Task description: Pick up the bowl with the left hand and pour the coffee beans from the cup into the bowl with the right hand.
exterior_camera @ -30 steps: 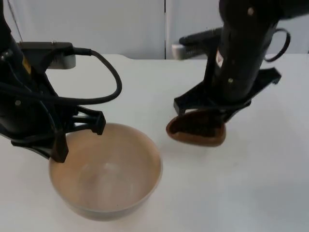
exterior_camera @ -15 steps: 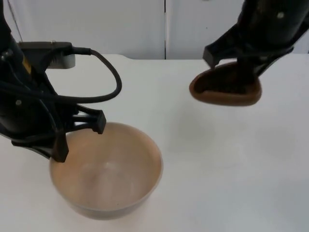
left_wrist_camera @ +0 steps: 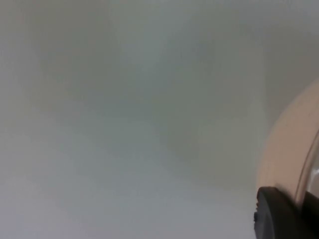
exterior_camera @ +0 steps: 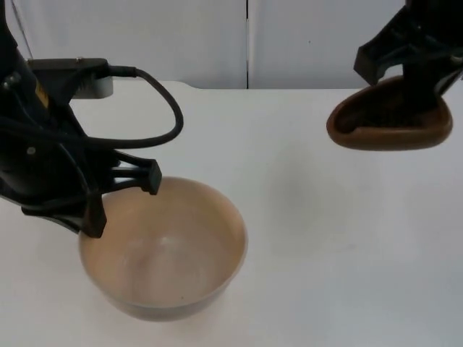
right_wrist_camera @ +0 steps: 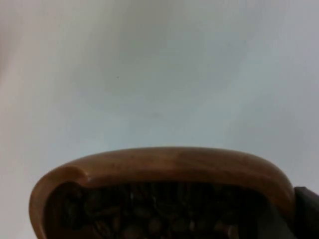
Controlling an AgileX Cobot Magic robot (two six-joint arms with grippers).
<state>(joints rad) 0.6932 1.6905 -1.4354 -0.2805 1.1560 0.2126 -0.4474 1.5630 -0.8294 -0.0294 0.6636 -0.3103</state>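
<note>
White table (exterior_camera: 311,238), your inventory: one bowl (exterior_camera: 165,249), rim clamped by left gripper (exterior_camera: 123,199); one bean-filled cup (exterior_camera: 391,123), gripped aloft by right gripper (exterior_camera: 416,79).

Inventory: one pale plastic bowl (exterior_camera: 165,251); one brown wooden cup (exterior_camera: 391,119) holding a load of coffee beans (right_wrist_camera: 154,211), too many to count singly; two black pincers, left pincer (exterior_camera: 123,199) and right pincer (exterior_camera: 412,69); one white surface (exterior_camera: 325,238).

Two black robot arms of angular, matte build; the left hand (exterior_camera: 123,196) ends in blocky black fingers, the right hand (exterior_camera: 405,72) in a dark angular bracket.
</note>
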